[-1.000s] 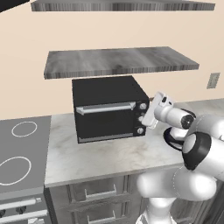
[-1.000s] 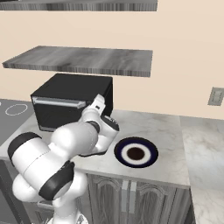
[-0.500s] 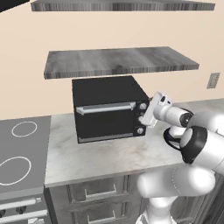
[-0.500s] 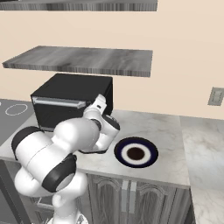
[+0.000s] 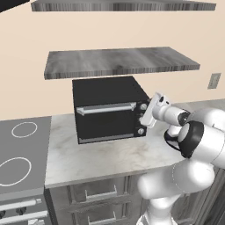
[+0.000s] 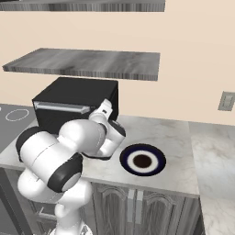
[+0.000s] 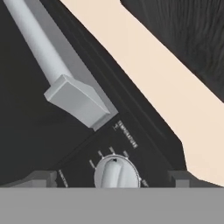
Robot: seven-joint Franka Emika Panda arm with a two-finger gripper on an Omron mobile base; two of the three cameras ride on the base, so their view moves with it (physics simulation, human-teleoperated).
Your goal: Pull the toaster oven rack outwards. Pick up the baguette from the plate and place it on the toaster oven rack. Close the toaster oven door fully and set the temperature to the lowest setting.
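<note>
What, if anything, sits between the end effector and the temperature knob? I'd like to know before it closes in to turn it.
Nothing visible does. In the hand view the temperature knob lies directly between the two fingertips, with only open space before it. The end effector is open, right at the knob column beside the shut oven door; the door handle sits off to one side.

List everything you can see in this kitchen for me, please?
Toaster oven: one, black, on the counter under the shelf.
Oven door: one, black, silver handle, closed.
Knobs: three, silver, in a column at the oven's right; the top knob sits between the fingertips.
Plate: one, blue rim, white ring, dark centre, on the counter right of the oven.
Shelves: two, grey, on the wall.
Stove: one, grey, left of the counter.
Wall outlet: one, grey.
Gripper: one, white, open at the knobs.
</note>
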